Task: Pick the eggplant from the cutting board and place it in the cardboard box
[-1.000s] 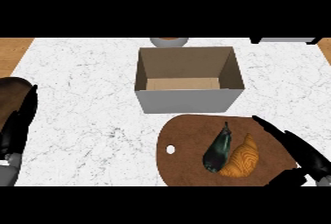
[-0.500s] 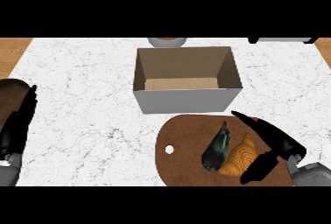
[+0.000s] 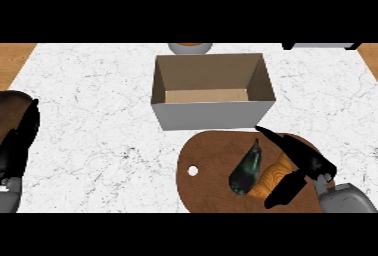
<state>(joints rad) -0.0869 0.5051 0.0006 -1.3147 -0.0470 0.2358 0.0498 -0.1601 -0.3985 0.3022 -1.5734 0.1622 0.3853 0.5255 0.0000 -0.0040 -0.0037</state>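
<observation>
A dark green-black eggplant [image 3: 247, 170] lies on the round brown cutting board [image 3: 210, 172], leaning against an orange-brown croissant [image 3: 275, 176] on its right. My right hand [image 3: 299, 160] hovers over the board's right side, fingers straight and spread above the croissant, thumb low; it is open and holds nothing. The open cardboard box [image 3: 212, 90] stands just behind the board. My left hand [image 3: 18, 145] rests open at the view's left edge.
A grey bowl [image 3: 190, 48] sits behind the box at the counter's far edge. A dark object [image 3: 321, 46] shows at the far right edge. White marble counter lies between the left hand and the board.
My right hand has moved left and forward over the board, now reaching beside the eggplant above the croissant. The eggplant, box and left hand have not moved.
</observation>
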